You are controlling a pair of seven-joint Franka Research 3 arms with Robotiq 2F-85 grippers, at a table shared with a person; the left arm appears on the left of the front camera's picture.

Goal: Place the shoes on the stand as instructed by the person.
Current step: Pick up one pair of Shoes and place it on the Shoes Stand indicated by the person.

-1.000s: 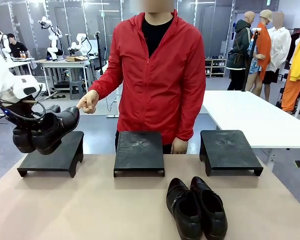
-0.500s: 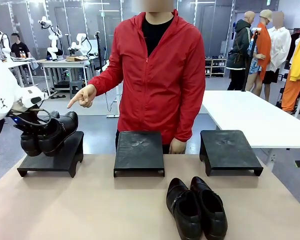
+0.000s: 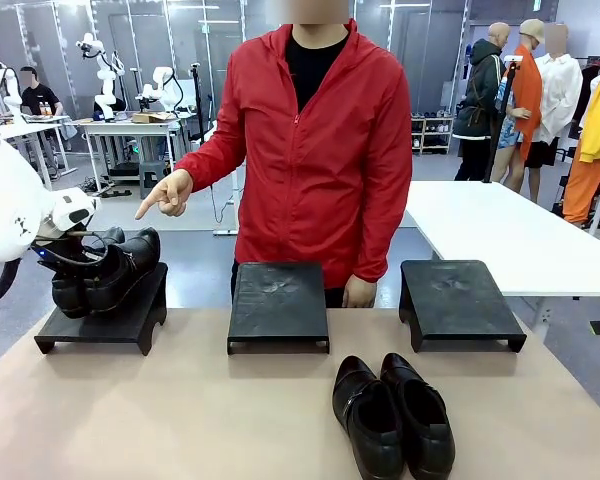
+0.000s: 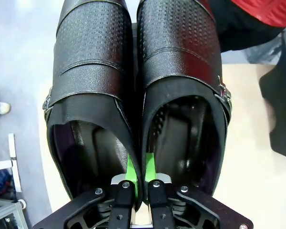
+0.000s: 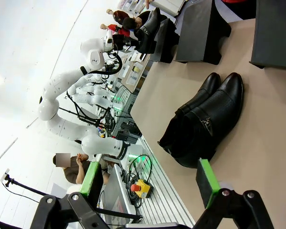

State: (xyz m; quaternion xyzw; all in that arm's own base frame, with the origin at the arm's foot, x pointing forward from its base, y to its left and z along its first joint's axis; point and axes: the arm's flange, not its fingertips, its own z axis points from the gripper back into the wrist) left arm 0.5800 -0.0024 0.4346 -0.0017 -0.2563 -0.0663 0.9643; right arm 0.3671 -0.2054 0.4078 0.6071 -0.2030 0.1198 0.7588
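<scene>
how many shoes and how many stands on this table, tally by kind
black shoes: 4 (one pair at the left stand, one pair on the table)
black stands: 3 (left, middle, right)
total: 7

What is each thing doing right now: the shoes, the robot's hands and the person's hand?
left gripper: shut, pinching the inner walls of both shoes.
held shoes: side by side, at the left stand.
right gripper: open, holding nothing.
shoes on the table: side by side, untouched.
person's hand: pointing towards the left stand.
</scene>
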